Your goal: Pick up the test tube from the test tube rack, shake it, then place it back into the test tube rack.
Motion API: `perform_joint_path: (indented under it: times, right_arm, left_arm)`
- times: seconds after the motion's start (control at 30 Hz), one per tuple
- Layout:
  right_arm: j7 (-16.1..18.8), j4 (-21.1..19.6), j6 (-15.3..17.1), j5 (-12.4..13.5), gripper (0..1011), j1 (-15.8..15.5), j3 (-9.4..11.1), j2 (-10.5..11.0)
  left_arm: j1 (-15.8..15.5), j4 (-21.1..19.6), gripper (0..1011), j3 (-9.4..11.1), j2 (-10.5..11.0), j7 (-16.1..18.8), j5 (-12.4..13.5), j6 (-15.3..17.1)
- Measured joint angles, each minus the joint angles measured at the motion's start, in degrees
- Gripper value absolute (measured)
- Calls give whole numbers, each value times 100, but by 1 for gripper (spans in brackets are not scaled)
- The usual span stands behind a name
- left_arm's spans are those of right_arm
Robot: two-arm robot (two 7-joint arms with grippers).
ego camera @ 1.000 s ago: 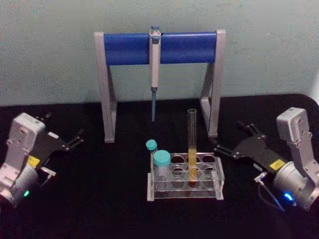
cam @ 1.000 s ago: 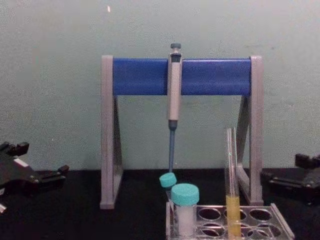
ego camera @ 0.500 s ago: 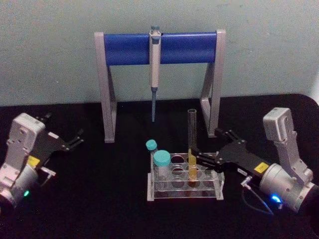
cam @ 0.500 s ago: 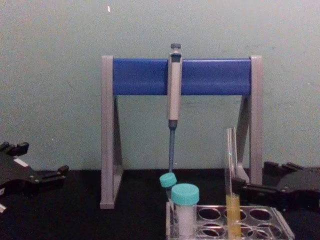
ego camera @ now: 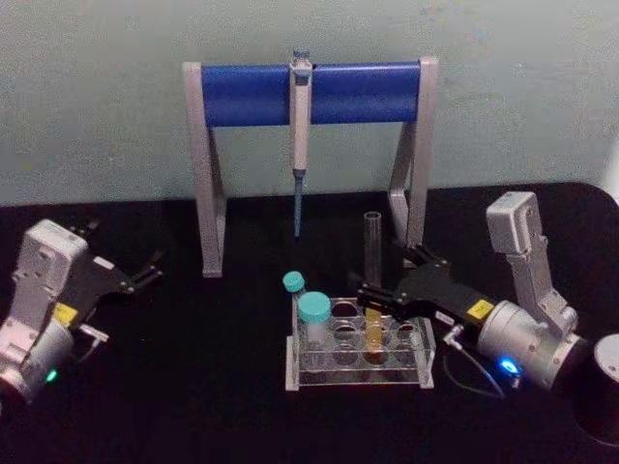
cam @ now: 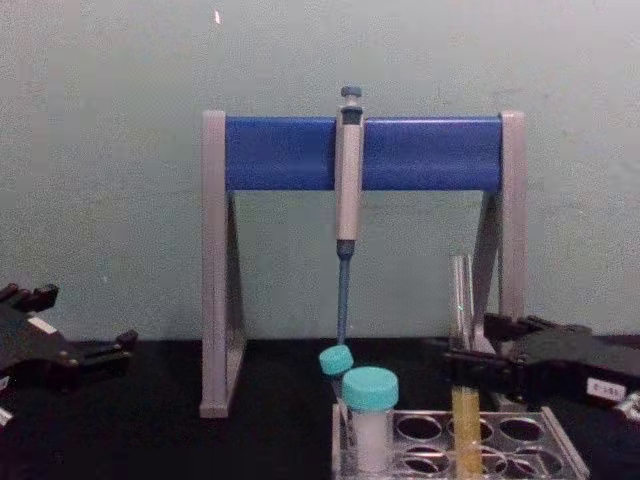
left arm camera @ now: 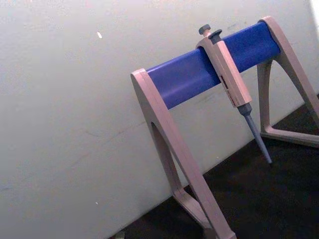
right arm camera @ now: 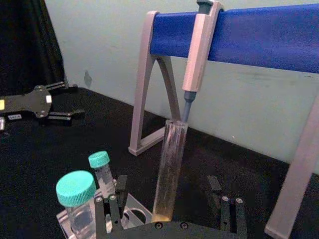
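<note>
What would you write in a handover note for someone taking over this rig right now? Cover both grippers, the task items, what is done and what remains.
Right gripper: open, low over the rack, one finger on each side of the long clear glass test tube with yellow-orange liquid, not touching it.
Left gripper: open, parked at the left of the black table.
The tube stands in a hole of the low clear plastic test tube rack, right of two teal-capped vials.
Done: right gripper lined up at the tube.
Left: close on the tube, lift, shake, put it back in the rack.
</note>
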Motion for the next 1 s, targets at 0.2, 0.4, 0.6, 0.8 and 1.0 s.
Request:
perform_joint_path:
  times: [0.2,0.4,0.6,0.8,1.0]
  right_arm:
    - [116,188,66,44,1000,150,3,-121]
    - [185,304,131,99,1000,250,-3,-198]
    - [219,410,158,127,1000,338,-30,-255]
    - [217,427,167,126,1000,354,-43,-266]
    - [215,423,165,124,1000,349,-43,-264]
  left_arm:
    - [0,0,1009,0,0,0,0,0]
    - [0,0,1010,0,0,0,0,0]
    - [0,0,1010,0,0,0,0,0]
    - [0,0,1010,0,0,0,0,0]
    - [0,0,1010,0,0,0,0,0]
